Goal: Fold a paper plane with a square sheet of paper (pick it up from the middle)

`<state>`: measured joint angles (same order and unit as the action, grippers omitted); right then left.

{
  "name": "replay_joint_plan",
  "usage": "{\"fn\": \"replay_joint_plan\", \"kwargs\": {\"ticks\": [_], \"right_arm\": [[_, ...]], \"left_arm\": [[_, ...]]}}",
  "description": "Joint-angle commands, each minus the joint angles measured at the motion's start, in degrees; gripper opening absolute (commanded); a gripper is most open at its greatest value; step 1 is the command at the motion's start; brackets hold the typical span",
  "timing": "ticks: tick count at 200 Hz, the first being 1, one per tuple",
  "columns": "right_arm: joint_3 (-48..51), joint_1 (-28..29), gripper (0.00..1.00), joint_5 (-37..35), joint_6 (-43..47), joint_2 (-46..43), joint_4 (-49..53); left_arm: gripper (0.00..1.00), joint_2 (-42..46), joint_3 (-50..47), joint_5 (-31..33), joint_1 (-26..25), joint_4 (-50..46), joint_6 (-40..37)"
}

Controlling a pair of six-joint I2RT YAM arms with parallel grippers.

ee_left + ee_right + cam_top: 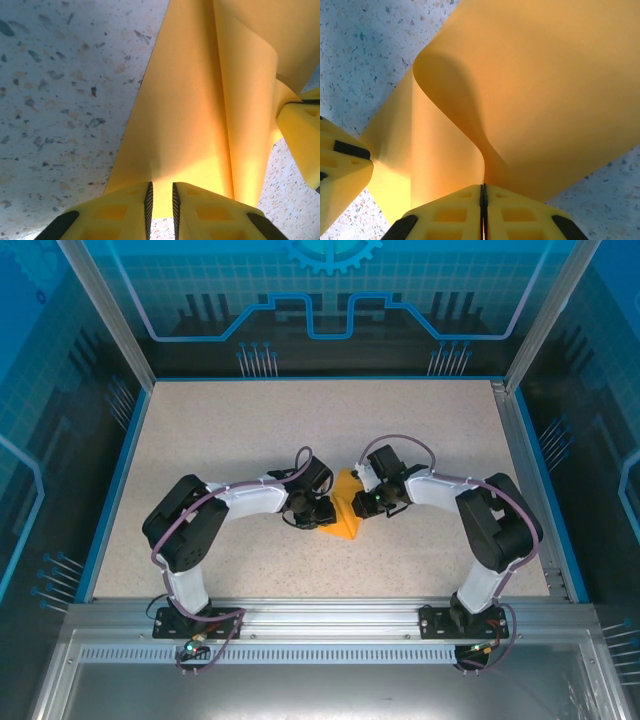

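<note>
An orange-yellow paper, partly folded, sits at the middle of the speckled counter, directly between the two arms' tips. It is not flat. In the left wrist view the paper shows a long crease running away from the camera, with one flap raised and curling over on the right. In the right wrist view the paper bends in a smooth curve, and that curve narrows down into the right end effector. Its fingers are pressed together, clamped on the paper's fold.

The left end effector sits at the paper's near edge with its fingers almost together, a thin gap between them. Paper and counter show through the gap.

From above, the left end effector touches the paper's left side and the right end effector its right side.
</note>
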<state>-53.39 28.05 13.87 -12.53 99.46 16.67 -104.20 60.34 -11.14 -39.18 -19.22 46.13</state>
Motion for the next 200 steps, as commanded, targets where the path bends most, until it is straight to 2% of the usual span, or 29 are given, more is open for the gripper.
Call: {"fn": "replay_joint_plan", "kwargs": {"ticks": [1, 200], "right_arm": [[-0.28, -0.58, 0.10, -0.52, 0.57, 0.41, 0.74], [-2.03, -0.64, 0.11, -1.62, 0.67, 2.07, 1.34]], "left_arm": [[0.21, -0.98, 1.27, -0.01, 0.22, -1.05, -1.28], [0.20, -2.38, 1.87, -0.74, 0.17, -0.97, -1.46]]}}
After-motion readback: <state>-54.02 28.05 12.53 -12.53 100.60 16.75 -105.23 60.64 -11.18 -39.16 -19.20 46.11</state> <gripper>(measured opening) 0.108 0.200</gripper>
